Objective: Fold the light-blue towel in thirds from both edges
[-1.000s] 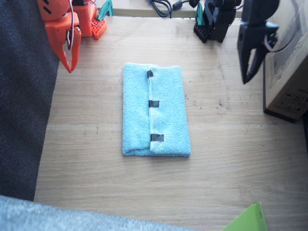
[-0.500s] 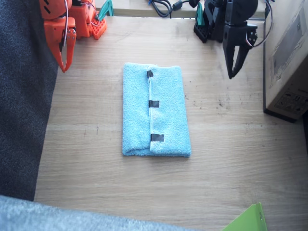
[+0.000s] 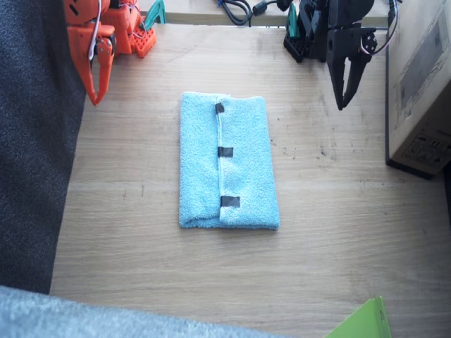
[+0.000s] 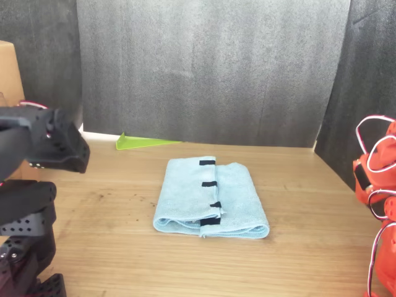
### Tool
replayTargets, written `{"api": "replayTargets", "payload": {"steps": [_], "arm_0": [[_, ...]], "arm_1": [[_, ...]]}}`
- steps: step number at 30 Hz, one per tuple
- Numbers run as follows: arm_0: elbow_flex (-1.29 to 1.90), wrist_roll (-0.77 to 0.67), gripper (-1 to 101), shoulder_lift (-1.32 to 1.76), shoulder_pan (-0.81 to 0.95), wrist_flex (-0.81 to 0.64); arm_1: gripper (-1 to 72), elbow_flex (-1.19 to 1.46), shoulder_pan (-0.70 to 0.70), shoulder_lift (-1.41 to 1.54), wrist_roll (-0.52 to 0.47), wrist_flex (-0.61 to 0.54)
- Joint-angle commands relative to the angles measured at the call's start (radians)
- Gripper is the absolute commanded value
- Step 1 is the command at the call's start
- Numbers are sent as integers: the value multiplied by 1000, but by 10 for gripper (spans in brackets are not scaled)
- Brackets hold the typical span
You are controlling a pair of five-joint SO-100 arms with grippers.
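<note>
folded towel (image 3: 227, 161) mid-table (image 3: 338, 232) — right hand (image 3: 96, 90) and left hand (image 3: 345, 95) flank it, apart.

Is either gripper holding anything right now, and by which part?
Nothing is held. The left gripper and right gripper hang shut and empty, clear of the folded light-blue towel.

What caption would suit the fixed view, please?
Folded light-blue towel lies flat on the table; right gripper and left gripper hang clear.

Lab: dark foam backdrop (image 4: 204, 68)
</note>
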Motion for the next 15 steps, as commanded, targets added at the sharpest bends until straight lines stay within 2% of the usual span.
{"api": "replayTargets", "payload": {"steps": [1,6,15], "arm_0": [[51,11,-3,169,23,49],[135,18,-4,462,26,158],[135,21,-4,462,25,158]], "arm_1": [[3,3,-17,12,55,-11],[2,3,-44,17,95,-6],[9,34,-86,121,147,46]]}}
